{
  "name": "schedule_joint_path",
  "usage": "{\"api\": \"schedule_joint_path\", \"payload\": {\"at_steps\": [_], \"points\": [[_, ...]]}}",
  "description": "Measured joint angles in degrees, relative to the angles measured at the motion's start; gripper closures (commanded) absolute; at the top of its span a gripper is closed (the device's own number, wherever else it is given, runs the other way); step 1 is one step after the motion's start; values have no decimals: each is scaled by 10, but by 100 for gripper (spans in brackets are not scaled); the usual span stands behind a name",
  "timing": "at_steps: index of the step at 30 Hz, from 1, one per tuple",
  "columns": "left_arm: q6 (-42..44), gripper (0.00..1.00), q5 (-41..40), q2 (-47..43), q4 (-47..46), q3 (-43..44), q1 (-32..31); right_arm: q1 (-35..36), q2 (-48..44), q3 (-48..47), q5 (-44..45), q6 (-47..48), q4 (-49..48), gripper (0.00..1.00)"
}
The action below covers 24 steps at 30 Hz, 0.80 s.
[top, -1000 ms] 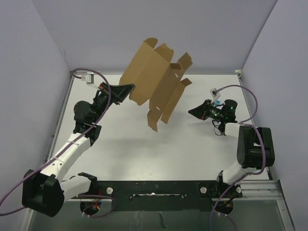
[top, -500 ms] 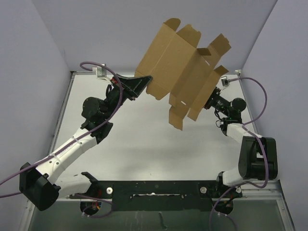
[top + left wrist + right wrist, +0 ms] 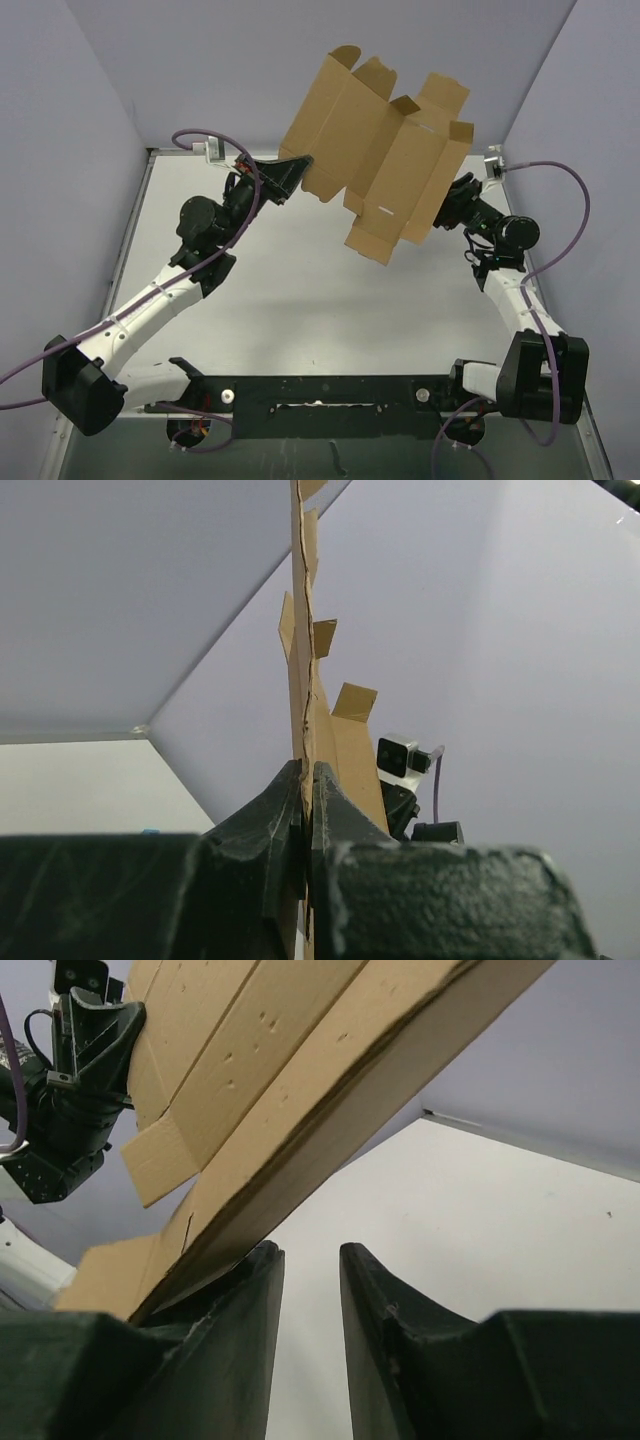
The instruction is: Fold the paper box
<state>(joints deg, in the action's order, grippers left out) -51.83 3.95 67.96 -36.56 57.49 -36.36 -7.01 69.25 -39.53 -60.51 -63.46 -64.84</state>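
The paper box (image 3: 380, 160) is a flat brown cardboard sheet with flaps and slits, held high in the air over the far middle of the table. My left gripper (image 3: 300, 172) is shut on its left edge; in the left wrist view the sheet (image 3: 305, 660) stands edge-on between the closed fingers (image 3: 306, 780). My right gripper (image 3: 450, 205) is open, just under the sheet's right edge. In the right wrist view the cardboard (image 3: 300, 1090) passes over the left fingertip (image 3: 262, 1260), with nothing between the jaws (image 3: 305, 1255).
The white table (image 3: 300, 300) is walled by pale purple panels at left, back and right. Purple cables loop off both arms. A black rail (image 3: 320, 390) runs along the near edge.
My left gripper has lifted and swung the sheet up and to the right. My right arm has stretched out toward the far right and come under the sheet's right edge.
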Motion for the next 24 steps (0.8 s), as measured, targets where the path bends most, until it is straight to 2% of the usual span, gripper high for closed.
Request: {"api": "schedule_joint_path", "payload": {"at_steps": [4,10,17,21,24], "points": [[10,100,-2,-2,6,-5,13,8,24,0,-26,5,14,56],[10,100,4,-21,18,-28,43,19,49,-1,-63,3,26,32],[-19,100,49,-30,15,-36,80,31,61,-23,-82,-3,6,26],[-46,100,97,-21,-4,-36,83,37,101,-45,-83,-41,-39,15],[-53,100,118,-14,-5,-36,85,37,113,-45,-84,-72,-61,13]]}}
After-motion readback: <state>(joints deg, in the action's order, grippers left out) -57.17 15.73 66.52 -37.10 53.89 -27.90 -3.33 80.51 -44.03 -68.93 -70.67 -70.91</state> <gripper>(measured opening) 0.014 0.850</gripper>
